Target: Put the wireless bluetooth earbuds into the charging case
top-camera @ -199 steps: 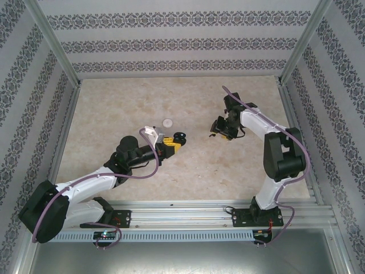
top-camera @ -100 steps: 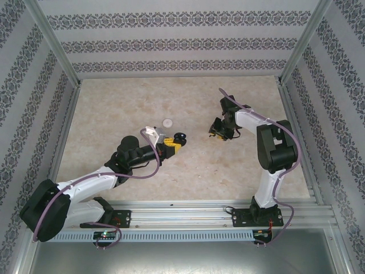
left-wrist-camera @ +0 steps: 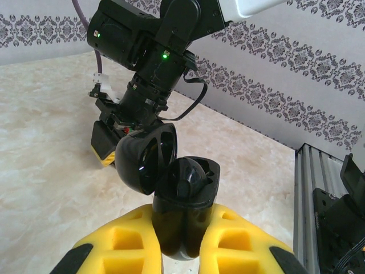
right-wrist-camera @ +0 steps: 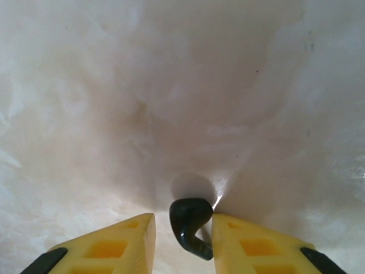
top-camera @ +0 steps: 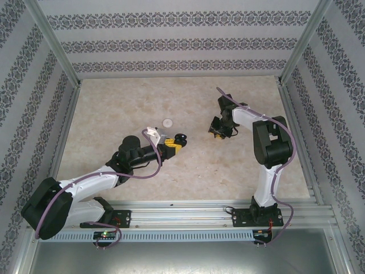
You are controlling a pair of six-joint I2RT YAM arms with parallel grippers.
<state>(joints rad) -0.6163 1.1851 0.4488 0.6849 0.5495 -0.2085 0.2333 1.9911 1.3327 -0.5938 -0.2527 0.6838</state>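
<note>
Looking over the pale marbled bench (top-camera: pixel 114 97), I see the black charging case (left-wrist-camera: pixel 185 188) near its middle. The left claw (top-camera: pixel 173 145) is closed on the lower body of the case and holds it upright. Its domed lid (left-wrist-camera: pixel 145 157) is hinged open and tipped back. Just beyond the case and a little to its left, a small whitish round piece (top-camera: pixel 167 122) lies on the bench; I cannot tell what it is. Well apart to the right of the case, the right claw (right-wrist-camera: pixel 182 225) hangs low over the bench. Its yellow pads are drawn in narrow around a black earbud (right-wrist-camera: pixel 191 222), which sits between them with its rounded end pointing forward.
</note>
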